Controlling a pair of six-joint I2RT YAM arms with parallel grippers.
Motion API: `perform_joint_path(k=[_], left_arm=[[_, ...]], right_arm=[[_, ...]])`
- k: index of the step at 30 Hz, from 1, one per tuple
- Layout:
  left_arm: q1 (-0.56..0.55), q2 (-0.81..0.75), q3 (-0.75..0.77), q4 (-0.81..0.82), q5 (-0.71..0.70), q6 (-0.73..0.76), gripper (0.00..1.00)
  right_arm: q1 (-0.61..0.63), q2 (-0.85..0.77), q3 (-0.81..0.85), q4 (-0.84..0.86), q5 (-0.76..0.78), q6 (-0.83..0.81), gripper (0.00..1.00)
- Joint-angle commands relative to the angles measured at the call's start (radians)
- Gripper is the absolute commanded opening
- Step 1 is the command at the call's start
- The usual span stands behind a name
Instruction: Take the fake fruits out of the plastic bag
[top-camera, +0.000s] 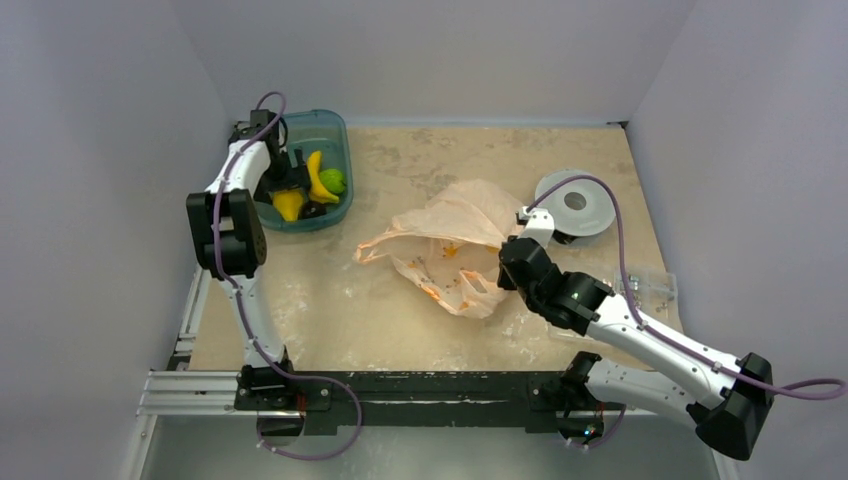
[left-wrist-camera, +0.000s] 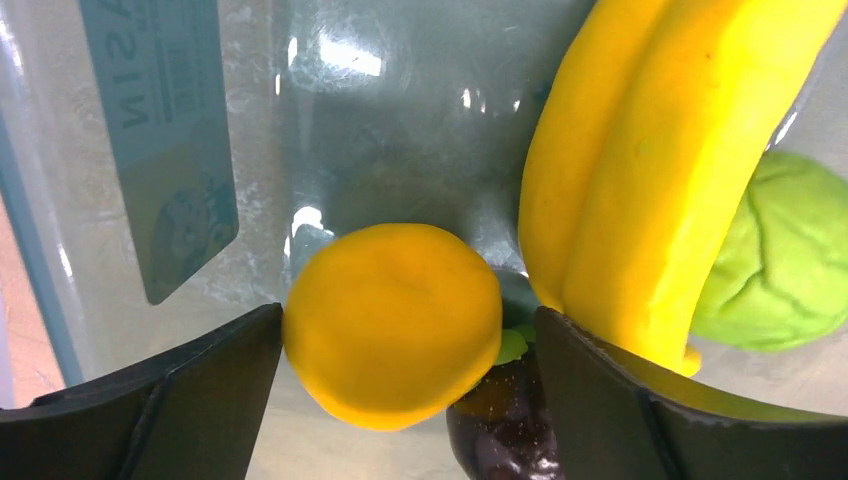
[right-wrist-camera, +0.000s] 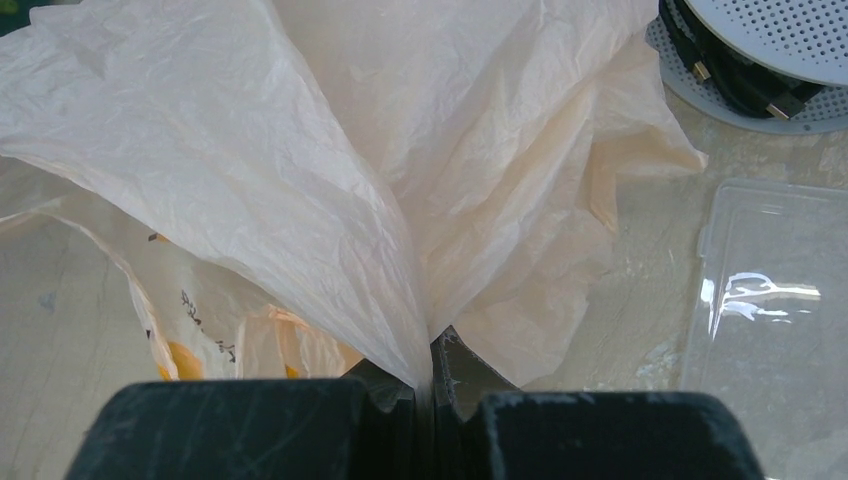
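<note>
While the plastic bag (right-wrist-camera: 300, 150) is pinched mid-table in the clenched right gripper (right-wrist-camera: 432, 375), the left gripper (left-wrist-camera: 410, 340) is seen released around an orange-yellow fruit (left-wrist-camera: 392, 325), laid beside the banana (left-wrist-camera: 640, 150), green fruit (left-wrist-camera: 790, 260) and dark fruit (left-wrist-camera: 500, 435) in the teal tub (top-camera: 336, 128)

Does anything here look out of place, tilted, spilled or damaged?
Nothing stands out. The plastic bag is crumpled and drawn into a peak, but only because the right gripper pinches it. The fake fruits lie inside the teal bin; none lies spilled beside it.
</note>
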Motion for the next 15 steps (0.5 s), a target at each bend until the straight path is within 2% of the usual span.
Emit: perform_joint_path(k=[1,8,15], left_arm=[[0.007,-0.076,-0.012,0.019,0.060,0.023,1.00],[0.007,-0.190,-0.028,0.021,0.074,0.008,1.00],[-0.010,-0.550,-0.198,0.123,0.235,-0.018,0.98]], right_arm=[[-0.003,0.008,0.037,-0.021,-0.005,0.013,0.02],[-0.003,0.007,0.048,-0.042,0.007,0.009,0.10],[-0.003,0.006,0.102,-0.060,-0.008,-0.030,0.39]])
